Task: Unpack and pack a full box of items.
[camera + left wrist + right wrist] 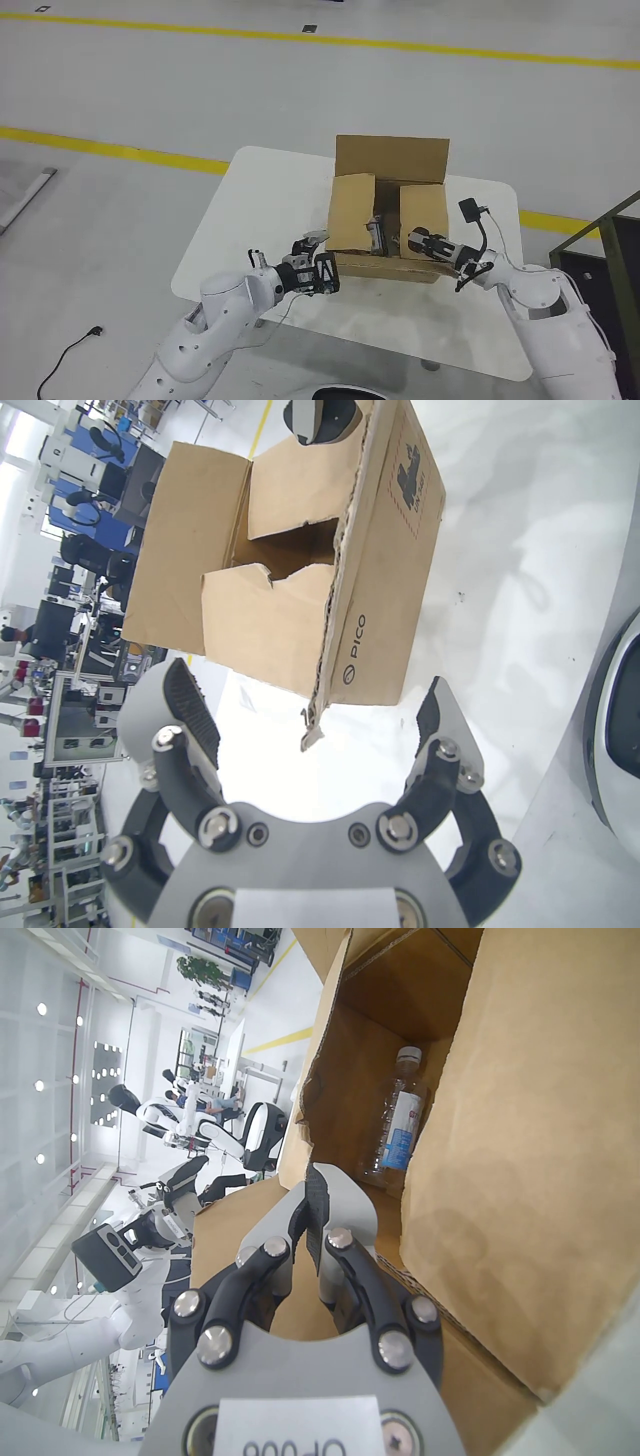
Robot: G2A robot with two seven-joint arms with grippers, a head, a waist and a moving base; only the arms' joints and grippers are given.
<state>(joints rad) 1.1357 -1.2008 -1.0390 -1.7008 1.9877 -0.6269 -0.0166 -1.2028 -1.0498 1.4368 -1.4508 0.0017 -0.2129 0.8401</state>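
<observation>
A brown cardboard box (392, 160) stands on the white table (260, 220), its back flap raised and its two side flaps folded partly over the opening. A clear plastic bottle (400, 1128) with a white cap lies inside. My right gripper (312, 1188) is shut at the torn edge of the front flap; I cannot tell whether cardboard is pinched between the pads. In the top view it (417, 240) sits at the box's front right. My left gripper (307, 695) is open and holds nothing, just off the box's (370, 575) front left corner (322, 272).
The box stands towards the table's far right; bare table lies to its left and in front. A dark metal rack (610, 250) stands beside the table on the right. A torn cardboard strip (312, 735) hangs from the box's near corner.
</observation>
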